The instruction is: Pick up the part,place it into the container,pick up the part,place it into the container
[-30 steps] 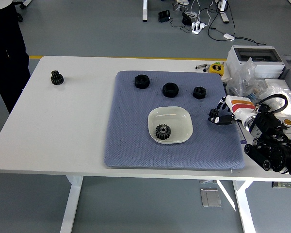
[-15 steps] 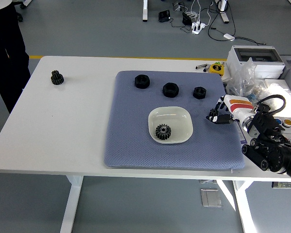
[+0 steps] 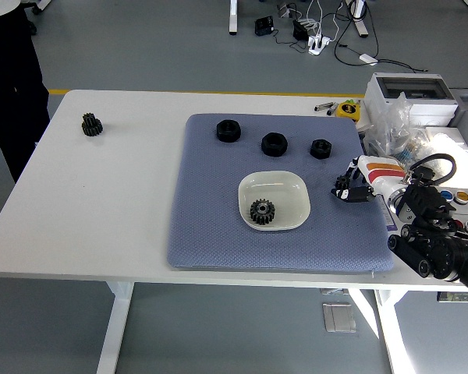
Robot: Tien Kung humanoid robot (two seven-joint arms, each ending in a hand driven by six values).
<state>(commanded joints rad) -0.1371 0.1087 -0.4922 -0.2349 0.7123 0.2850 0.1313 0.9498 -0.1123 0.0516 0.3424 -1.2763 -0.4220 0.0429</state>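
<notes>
Reaching in from the right over the blue-grey textured mat [image 3: 218, 226], right hand [image 3: 357, 183] with white casing and black fingers [image 3: 345, 187], hovering just beside the right rim of the cream rounded-square shallow dish [image 3: 288, 187]. Fingers curling loosely downward; a small black toothed gear held between them. Sitting inside the dish, toward its near left part: one black toothed metal gear [image 3: 261, 209]. Lying in a row across the far part of the mat: three black nut-like round parts, left one [image 3: 228, 129], middle one [image 3: 274, 143], smaller right one [image 3: 320, 148], all apart from each other and from the dish. Resting alone near the far left corner of the white table [image 3: 101, 218]: another black stepped gear [image 3: 91, 124], well apart from the mat. Standing at the far left edge: person in dark clothing [image 3: 12, 78], hands out of sight. Crowding the table's right end: grey box [image 3: 409, 89] and clear plastic bags [image 3: 390, 125].
</notes>
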